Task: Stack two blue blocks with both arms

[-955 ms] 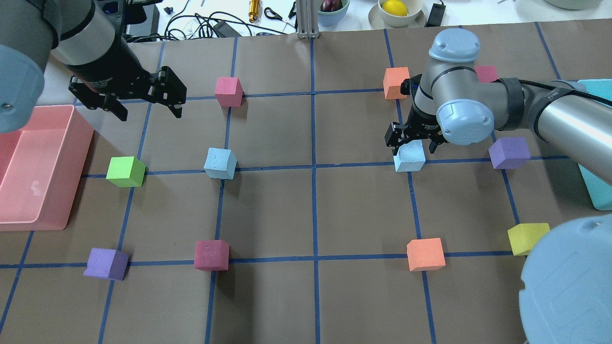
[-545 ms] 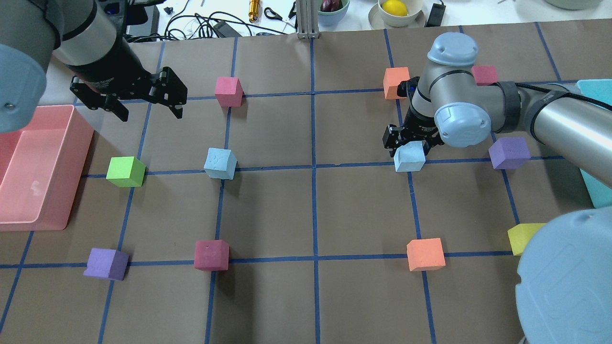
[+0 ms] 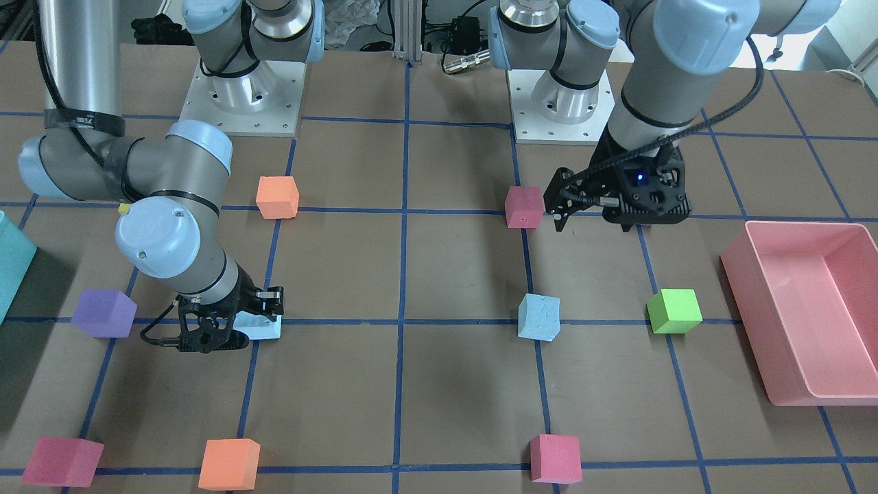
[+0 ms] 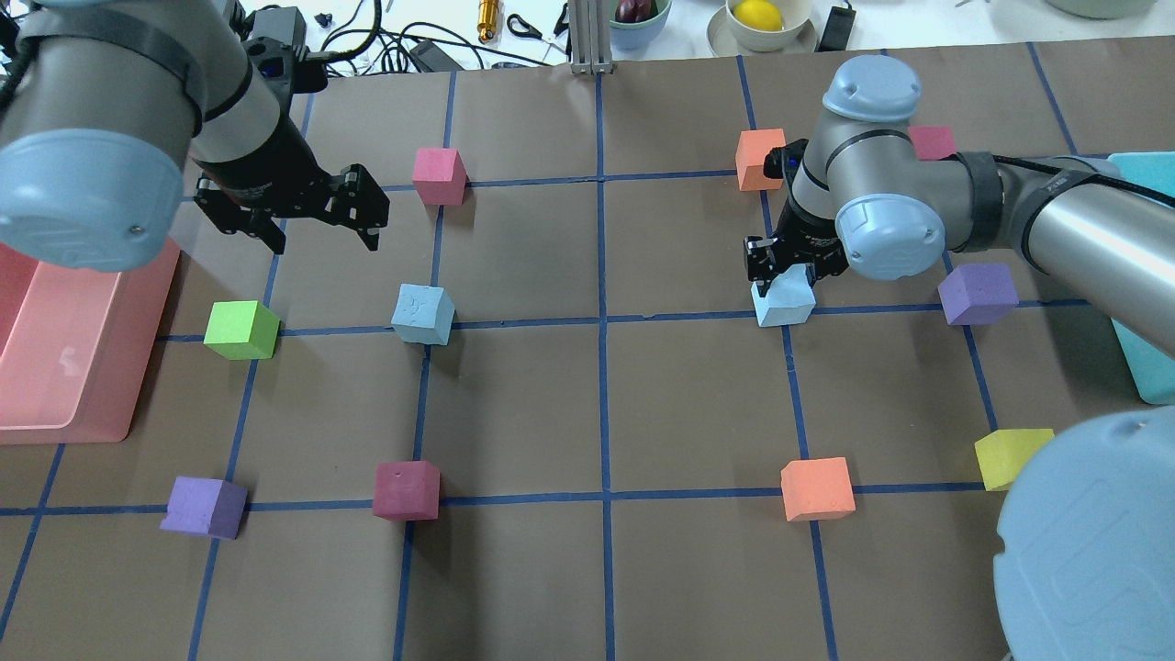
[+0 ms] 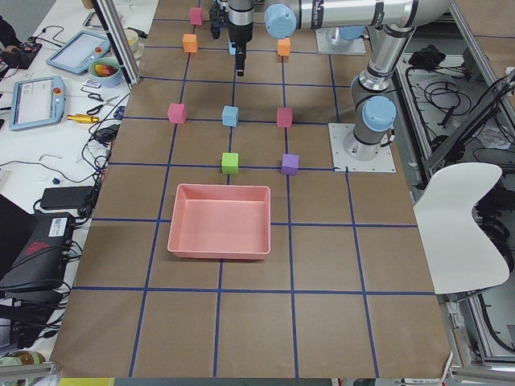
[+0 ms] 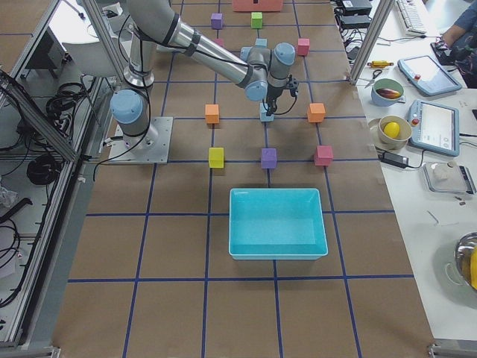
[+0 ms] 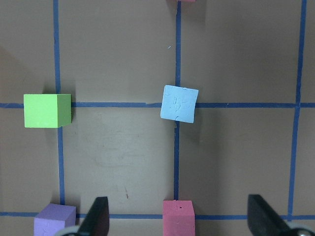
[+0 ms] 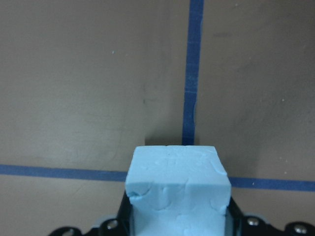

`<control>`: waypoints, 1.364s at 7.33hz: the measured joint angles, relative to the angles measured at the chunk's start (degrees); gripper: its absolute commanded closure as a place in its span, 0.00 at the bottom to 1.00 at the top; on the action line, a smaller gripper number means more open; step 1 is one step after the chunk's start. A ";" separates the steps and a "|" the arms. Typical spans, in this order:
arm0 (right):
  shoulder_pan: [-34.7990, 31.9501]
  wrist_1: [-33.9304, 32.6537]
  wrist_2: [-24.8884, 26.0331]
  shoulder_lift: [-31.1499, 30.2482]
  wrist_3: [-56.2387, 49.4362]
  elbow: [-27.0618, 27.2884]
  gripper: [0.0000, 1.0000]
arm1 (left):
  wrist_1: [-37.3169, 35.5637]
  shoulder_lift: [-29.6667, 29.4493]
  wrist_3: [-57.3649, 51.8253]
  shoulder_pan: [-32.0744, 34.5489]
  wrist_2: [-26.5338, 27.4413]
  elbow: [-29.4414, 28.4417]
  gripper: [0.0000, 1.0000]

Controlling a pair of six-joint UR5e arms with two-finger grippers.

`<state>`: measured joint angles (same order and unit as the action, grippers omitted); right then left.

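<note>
The right end effector point(image 4: 785, 274) is clamped on 1 blue block point(image 4: 783, 308) resting on the worktop point(image 4: 597, 413). Lift straight up, without squashing the foam. The left end effector point(image 4: 323, 244), fingers apart, hovers near the other block point(image 4: 422, 314); stack squarely there.

Yellow cube point(image 4: 1008, 457) half behind right arm point(image 4: 1092, 542)

A brown-paper bench point(image 4: 698, 404) carries a blue tape grid. A lime-green foam cube point(image 4: 240, 330) sits near a shallow pink plastic bin point(image 4: 138, 367). Along one tape line lie a purple foam cube point(image 4: 204, 506), a crimson foam cube point(image 4: 406, 490), an orange foam cube point(image 4: 817, 488) and a yellow foam cube point(image 4: 1005, 456).
</note>
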<state>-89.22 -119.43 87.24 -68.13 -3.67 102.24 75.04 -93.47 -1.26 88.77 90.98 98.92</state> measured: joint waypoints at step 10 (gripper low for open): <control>-24.49 3.69 -6.33 -5.59 23.39 4.96 0.94 | -21.60 -17.59 -0.79 2.32 -0.02 8.67 0.00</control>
<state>-113.71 -115.74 80.91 -73.72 19.72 107.20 53.45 -111.05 -2.05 91.09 90.96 107.60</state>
